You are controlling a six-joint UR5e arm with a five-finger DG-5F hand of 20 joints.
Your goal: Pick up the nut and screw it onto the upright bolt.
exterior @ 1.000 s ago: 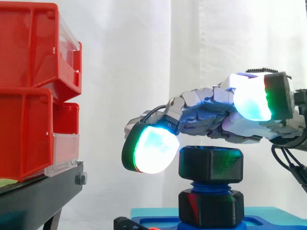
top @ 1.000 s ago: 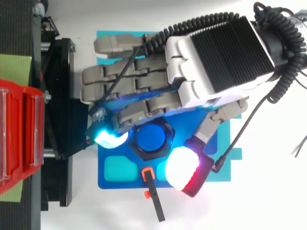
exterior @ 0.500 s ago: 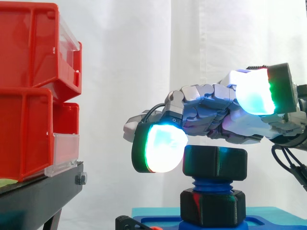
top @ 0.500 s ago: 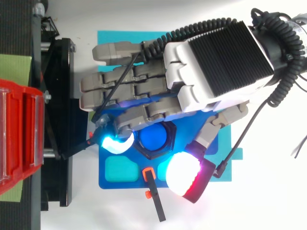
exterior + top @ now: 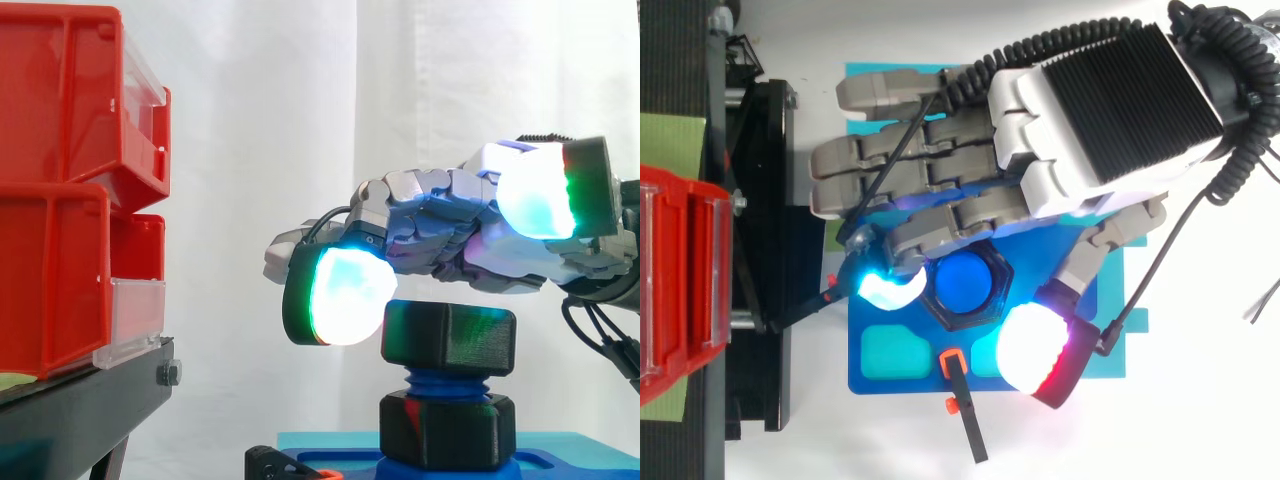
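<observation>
One fingertip (image 5: 345,295) touches the nut (image 5: 448,338); the hand (image 5: 1100,110) lies flat above, fingers loose.

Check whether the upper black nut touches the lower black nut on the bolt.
Apart. The side view shows the upper nut standing clear above the lower nut, with bare threads of the blue bolt between them.

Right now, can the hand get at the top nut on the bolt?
Probably yes. The hand hovers just above the nut on the blue bolt, one fingertip beside its edge and the thumb pad off the other side; nothing lies between them.
</observation>
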